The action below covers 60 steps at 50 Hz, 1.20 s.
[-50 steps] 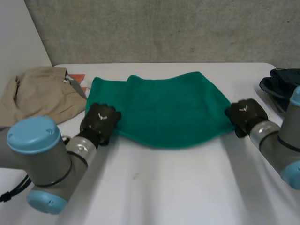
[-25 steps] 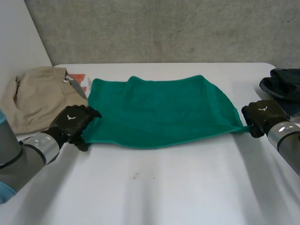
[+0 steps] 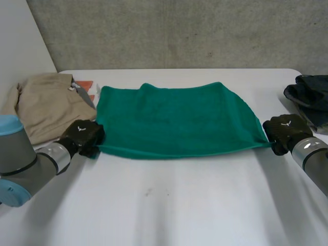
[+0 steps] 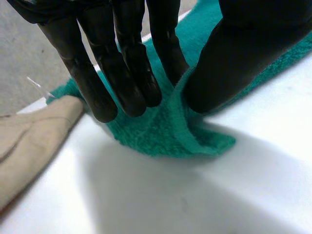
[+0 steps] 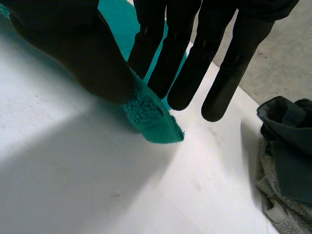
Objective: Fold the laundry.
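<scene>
A green towel (image 3: 177, 120) lies spread across the middle of the white table (image 3: 169, 200), folded over on itself. My left hand (image 3: 82, 136) is at its near left corner; in the left wrist view the thumb and fingers (image 4: 124, 73) pinch the green towel (image 4: 170, 131) between them. At the near right corner, my right hand (image 3: 284, 132) pinches the towel too: its thumb (image 5: 92, 53) presses the corner of the green towel (image 5: 153, 119) against straight fingers. The near edge runs taut between both hands.
A beige garment (image 3: 43, 105) lies at the table's left, just behind my left hand, also beside that hand as beige cloth (image 4: 29, 141). A dark pile of clothes (image 3: 310, 95) sits at the right edge, close to my right hand, seen as dark cloth (image 5: 285, 156).
Both hands have drawn apart, stretching the towel's near edge from a sagging curve into a straight line. The left hand shifted left and regripped the corner.
</scene>
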{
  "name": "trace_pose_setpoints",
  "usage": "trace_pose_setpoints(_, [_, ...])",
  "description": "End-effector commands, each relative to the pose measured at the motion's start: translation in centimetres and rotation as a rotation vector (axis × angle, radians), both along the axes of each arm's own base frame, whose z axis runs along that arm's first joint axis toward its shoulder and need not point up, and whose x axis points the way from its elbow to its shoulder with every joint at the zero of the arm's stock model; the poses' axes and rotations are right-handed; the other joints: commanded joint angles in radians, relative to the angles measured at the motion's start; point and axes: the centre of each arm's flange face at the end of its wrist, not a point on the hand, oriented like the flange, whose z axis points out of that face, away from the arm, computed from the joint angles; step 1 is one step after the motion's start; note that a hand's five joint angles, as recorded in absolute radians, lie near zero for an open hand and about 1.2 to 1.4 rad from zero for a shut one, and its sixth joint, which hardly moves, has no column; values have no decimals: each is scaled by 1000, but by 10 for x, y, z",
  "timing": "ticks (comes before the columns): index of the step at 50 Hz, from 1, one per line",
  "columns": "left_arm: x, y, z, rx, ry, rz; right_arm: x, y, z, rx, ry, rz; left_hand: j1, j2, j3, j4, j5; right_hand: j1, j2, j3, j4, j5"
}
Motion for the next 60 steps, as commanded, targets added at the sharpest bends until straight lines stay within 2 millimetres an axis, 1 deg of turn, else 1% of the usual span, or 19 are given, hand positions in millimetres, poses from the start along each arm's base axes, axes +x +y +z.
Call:
trace_pose_setpoints(1, [-4,23,54,-110,27,7,-2,9,38,-91,19,-1,239,209,213,205,247,274,222,206,196,241])
trace_pose_setpoints(7, [3,52,106,-232,35,59,-4,38,89,-139,107,33,239,209,213,205,247,274,222,206,196,241])
trace_pose_setpoints(13, [11,100,146,-250,6,77,-15,72,122,-142,301,73,239,209,213,205,247,274,222,206,196,241])
trace_pose_setpoints(17, [14,123,150,-176,-45,67,-26,90,133,-115,432,83,239,209,213,205,247,274,222,206,196,241])
trace_pose_setpoints(21, [14,131,139,-131,-137,35,-26,94,123,-68,474,120,239,209,213,205,247,274,222,206,196,241])
trace_pose_setpoints(28, [-1,91,86,-40,-319,-60,-24,53,56,160,496,148,239,209,213,205,247,274,222,206,196,241])
trace_pose_setpoints(31, [-17,68,63,-30,-386,-73,-23,26,42,145,543,91,239,209,213,205,247,274,222,206,196,241])
trace_pose_setpoints(34, [-30,41,58,-79,-421,-40,-16,6,40,95,572,54,239,209,213,205,247,274,222,206,196,241])
trace_pose_setpoints(35, [-38,20,62,-135,-430,-6,-9,-8,43,40,580,38,239,209,213,205,247,274,222,206,196,241])
trace_pose_setpoints(38, [-48,-11,78,-244,-414,46,4,-28,55,-68,570,28,239,209,213,205,247,274,222,206,196,241])
trace_pose_setpoints(41, [-64,-45,119,-457,-339,81,15,-56,87,-254,532,-12,239,209,213,205,247,274,222,206,196,241])
trace_pose_setpoints(42, [-67,-53,132,-522,-314,92,20,-69,109,-378,501,-47,239,209,213,205,247,274,222,206,196,241])
trace_pose_setpoints(43, [-72,-66,162,-657,-256,121,21,-76,121,-444,480,-66,239,209,213,205,247,274,222,206,196,241])
trace_pose_setpoints(45, [-76,-74,195,-803,-194,154,25,-85,147,-585,431,-104,239,209,213,205,247,274,222,206,196,241])
trace_pose_setpoints(46, [-79,-78,226,-940,-122,185,29,-93,171,-725,367,-138,239,209,213,205,247,274,222,206,196,241])
trace_pose_setpoints(50, [-77,-79,281,-1165,73,231,35,-93,226,-1046,228,-168,239,209,213,205,247,274,222,206,196,241])
trace_pose_setpoints(55, [-71,-74,300,-1200,210,228,41,-87,248,-1179,175,-166,239,209,213,205,247,274,222,206,196,241])
trace_pose_setpoints(57, [-70,-74,294,-1166,214,220,43,-87,247,-1177,171,-159,239,209,213,205,247,274,222,206,196,241])
trace_pose_setpoints(60, [-69,-76,265,-1073,193,206,47,-87,238,-1151,165,-144,239,209,213,205,247,274,222,206,196,241])
